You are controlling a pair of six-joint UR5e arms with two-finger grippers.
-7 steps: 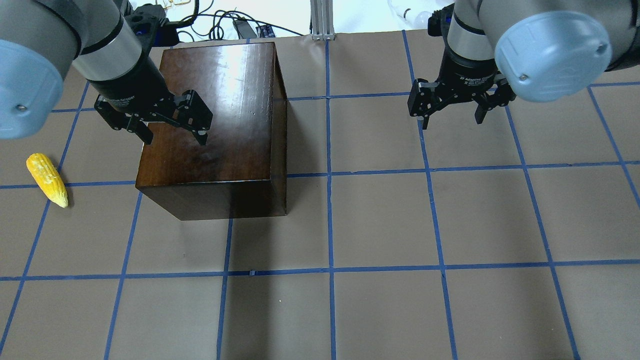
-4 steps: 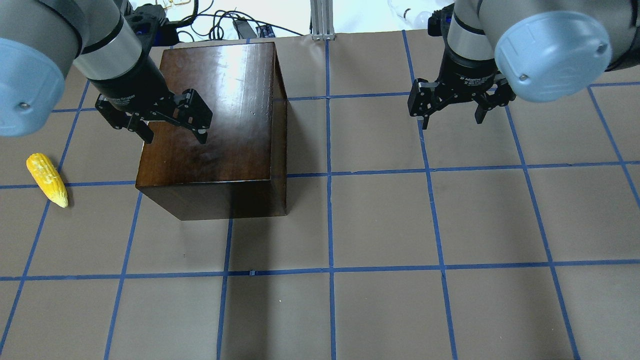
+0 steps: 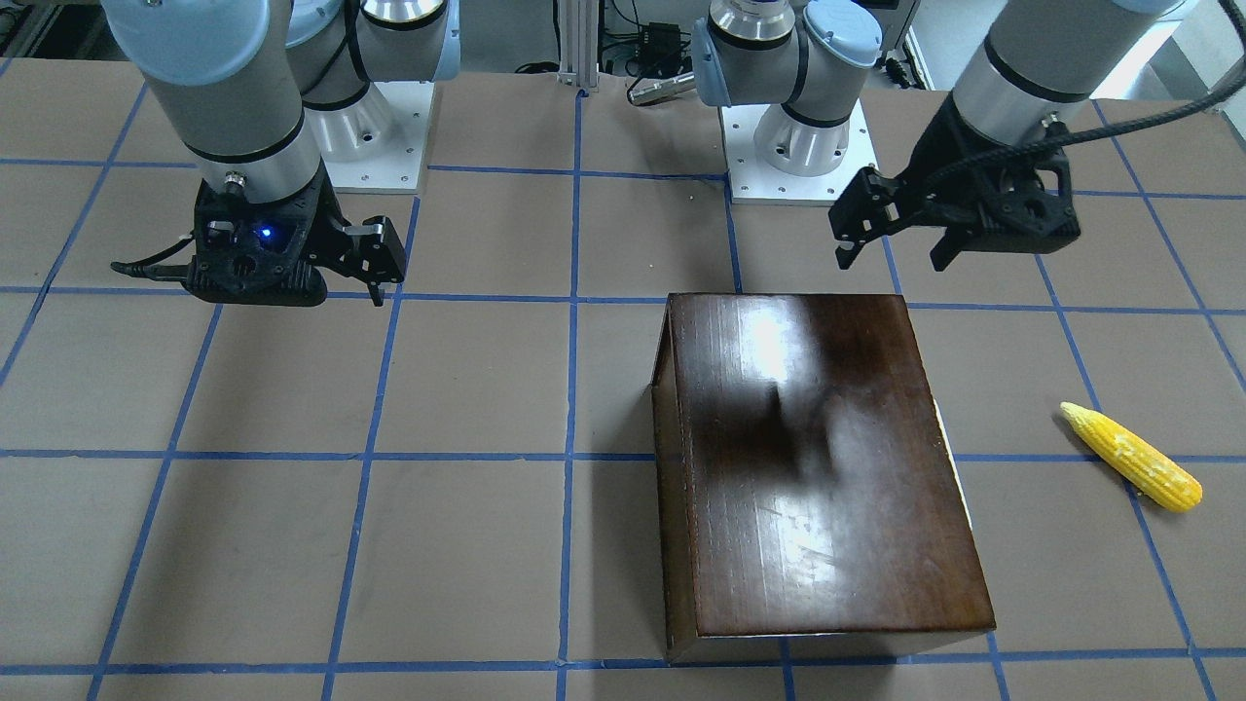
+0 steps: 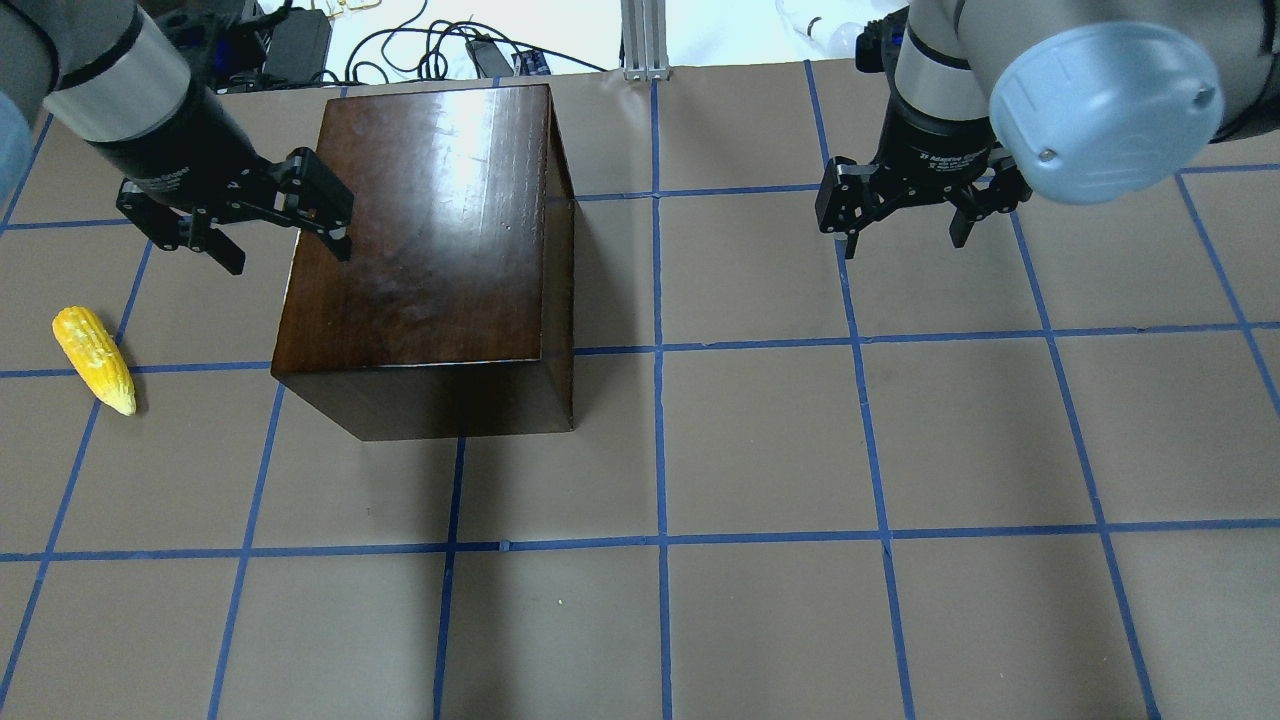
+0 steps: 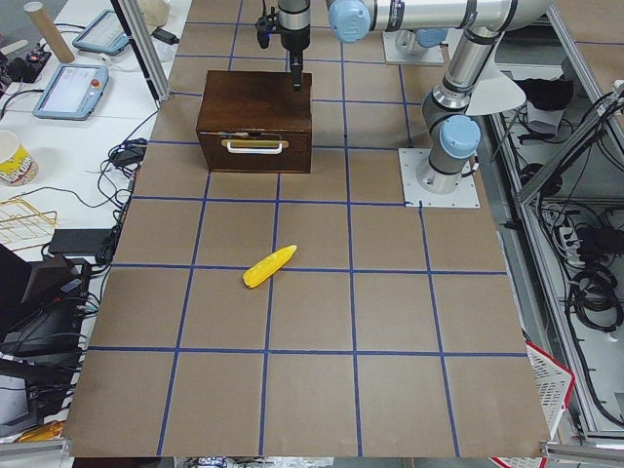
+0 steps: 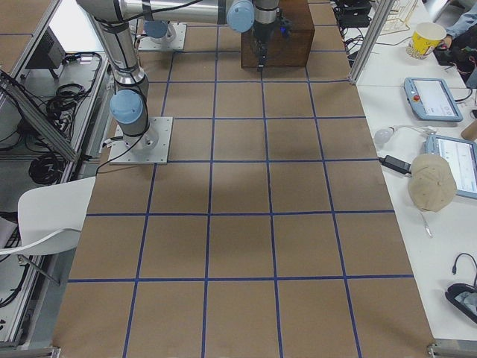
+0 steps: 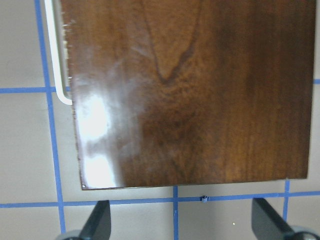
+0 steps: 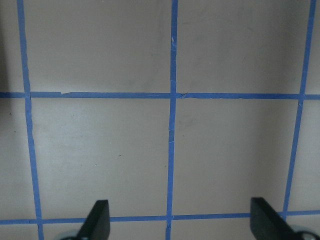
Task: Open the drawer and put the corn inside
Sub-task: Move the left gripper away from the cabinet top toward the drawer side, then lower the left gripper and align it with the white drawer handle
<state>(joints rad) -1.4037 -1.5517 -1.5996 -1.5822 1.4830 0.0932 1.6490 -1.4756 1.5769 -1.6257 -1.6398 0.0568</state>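
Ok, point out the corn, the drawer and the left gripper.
corn [image 4: 95, 360]: overhead exterior view, middle of the cob.
drawer [image 5: 255, 146]: exterior left view, front panel at its pale handle.
left gripper [image 4: 290, 258]: overhead exterior view, midway between its open fingertips.

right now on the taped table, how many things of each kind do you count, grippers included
wooden box: 1
corn cob: 1
grippers: 2, the left gripper and the right gripper, both open
total: 4

Left gripper [image 4: 287, 255] and right gripper [image 4: 904, 240], jaws spread.
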